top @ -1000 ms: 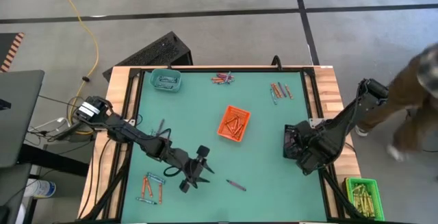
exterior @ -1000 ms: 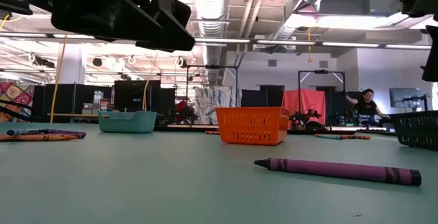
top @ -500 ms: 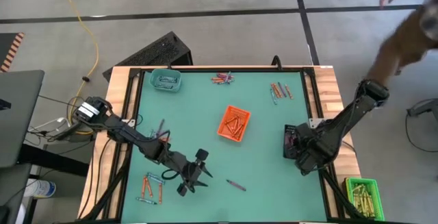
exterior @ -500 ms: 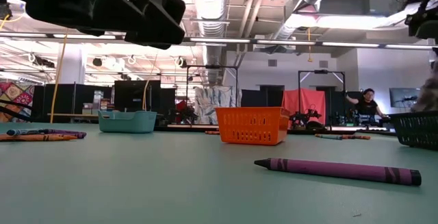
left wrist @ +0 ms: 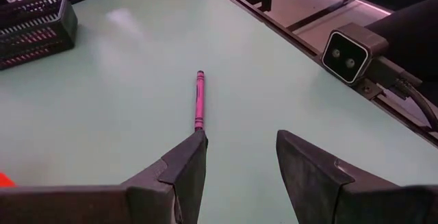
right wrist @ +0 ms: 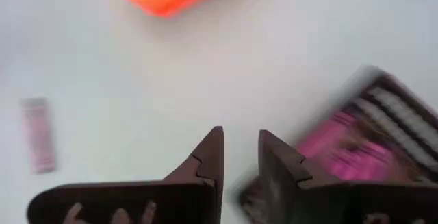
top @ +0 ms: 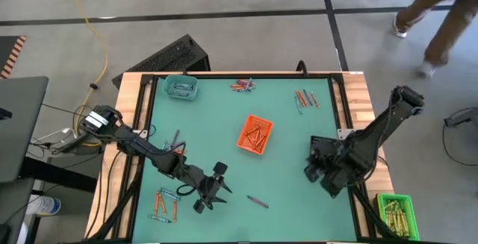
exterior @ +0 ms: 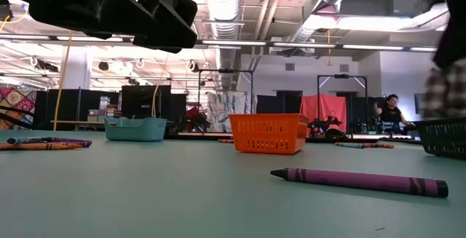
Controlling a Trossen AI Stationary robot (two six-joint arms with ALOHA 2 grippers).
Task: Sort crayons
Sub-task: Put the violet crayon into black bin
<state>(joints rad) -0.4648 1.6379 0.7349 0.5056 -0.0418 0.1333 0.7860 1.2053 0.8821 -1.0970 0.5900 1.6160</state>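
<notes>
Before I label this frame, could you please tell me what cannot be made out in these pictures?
- Black tray: right wrist view is blurred; its pink contents cannot be counted.
- Right gripper: high view shows one dark mass hiding that tray.
- Orange basket: low view is level; its wall hides the contents.
- Crayon groups: high view, too small to count.
- Purple crayon: label unreadable.
</notes>
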